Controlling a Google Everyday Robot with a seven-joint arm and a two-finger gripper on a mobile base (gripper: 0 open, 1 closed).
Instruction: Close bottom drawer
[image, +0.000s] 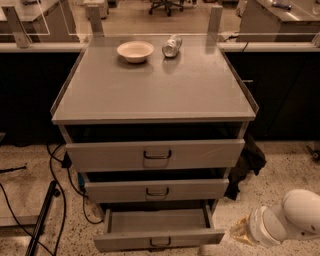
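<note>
Currently | bottom drawer pulled out | gripper low, right of it | openness cannot tell

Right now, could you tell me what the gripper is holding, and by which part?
Nothing that shows: the gripper is low on the right, apart from the open bottom drawer.

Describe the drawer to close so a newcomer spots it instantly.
Find the grey metal three-drawer cabinet with a white bowl on top. The bottom drawer is its lowest, with a small dark loop handle. Unlike the top drawer and middle drawer, it is pulled out enough to show its inside; the pale gripper hovers to its right.
</note>
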